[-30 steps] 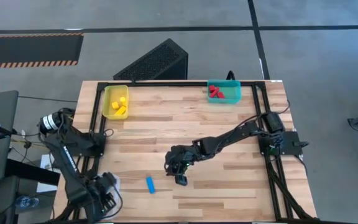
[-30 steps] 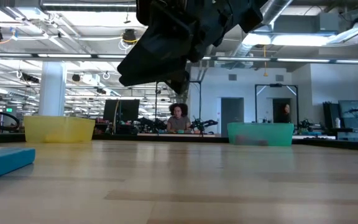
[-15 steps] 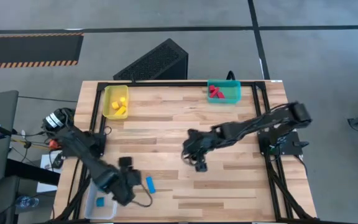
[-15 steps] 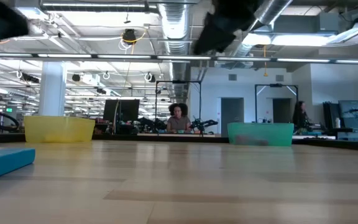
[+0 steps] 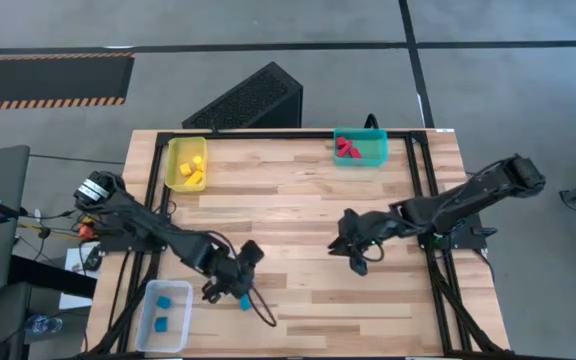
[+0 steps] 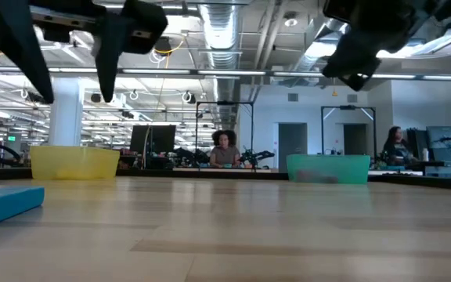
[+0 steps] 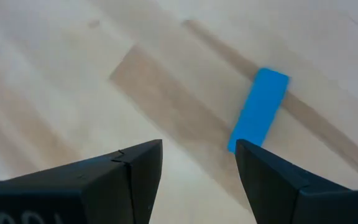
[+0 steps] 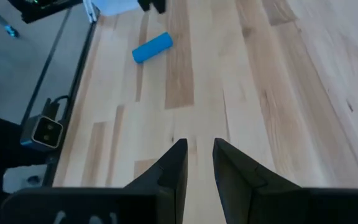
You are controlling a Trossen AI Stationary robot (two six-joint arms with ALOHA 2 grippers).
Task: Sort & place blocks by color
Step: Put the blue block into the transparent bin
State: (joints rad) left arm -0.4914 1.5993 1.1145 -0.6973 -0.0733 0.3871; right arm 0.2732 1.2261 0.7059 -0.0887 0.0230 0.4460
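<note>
The wooden table (image 5: 298, 215) of pale butcher-block planks carries three bins. A yellow bin (image 5: 187, 164) sits at the far left corner with yellow blocks (image 5: 193, 172) inside it; a teal bin (image 5: 361, 148) sits along the far edge toward the right and holds red blocks (image 5: 346, 149); a clear bin (image 5: 164, 315) sits at the near left corner with two blue cubes (image 5: 163, 311) in it.

The left arm reaches from the table's left side toward the near middle. Its left gripper (image 5: 230, 283) hovers above the boards with its two dark fingers (image 7: 135, 168) spread apart and nothing between them. In the left wrist view the tip of the right-hand finger lines up with the near end of the blue bar.

The right arm stretches in from the right edge, and the right gripper (image 5: 356, 254) hangs over the bare middle of the table. Its fingers (image 8: 174, 163) stand only a narrow slot apart, holding nothing.

The one loose block is a blue bar (image 5: 242, 300), a short solid bright-blue piece with rounded edges. It lies flat on the wood near the front edge, just beside the left gripper and well apart from the right one. In the low view it rests at the left edge of the table surface (image 6: 6, 205).
</note>
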